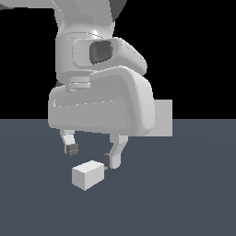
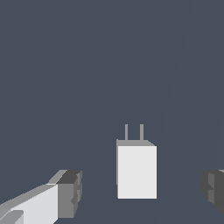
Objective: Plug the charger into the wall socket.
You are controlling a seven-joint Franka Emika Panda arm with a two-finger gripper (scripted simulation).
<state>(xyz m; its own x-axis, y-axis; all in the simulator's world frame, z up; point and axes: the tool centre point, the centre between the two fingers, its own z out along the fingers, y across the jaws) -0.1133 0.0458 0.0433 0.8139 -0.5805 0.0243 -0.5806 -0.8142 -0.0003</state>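
Floor (image 1: 193, 193): flat dark grey-blue, everything sits on it. My arm fills the upper middle of the exterior view and hides most of the socket (image 1: 165, 117), a light-grey upright plate showing only as a strip at the exterior view's right, farther back; its centre hole isn't visible.

My gripper (image 1: 90, 154) is open, holding nothing, pads spread wide. Charger (image 1: 87, 174): small off-white block lying on the floor just below and near the fingers, not touching as far as I can tell.

Key relation: in the wrist view the charger (image 2: 136, 168) lies between my two pads (image 2: 70, 192), roughly centred. Its long axis runs crosswise to my closing line, prongs (image 2: 134, 131) pointing away from the camera. So the flat long sides face my pads, which looks good for a pinch.

My call: step in hand is the grasp, barely begun. I need to drop straight down, then close. Risk: a pad nudges the block and skews the prongs before insertion.
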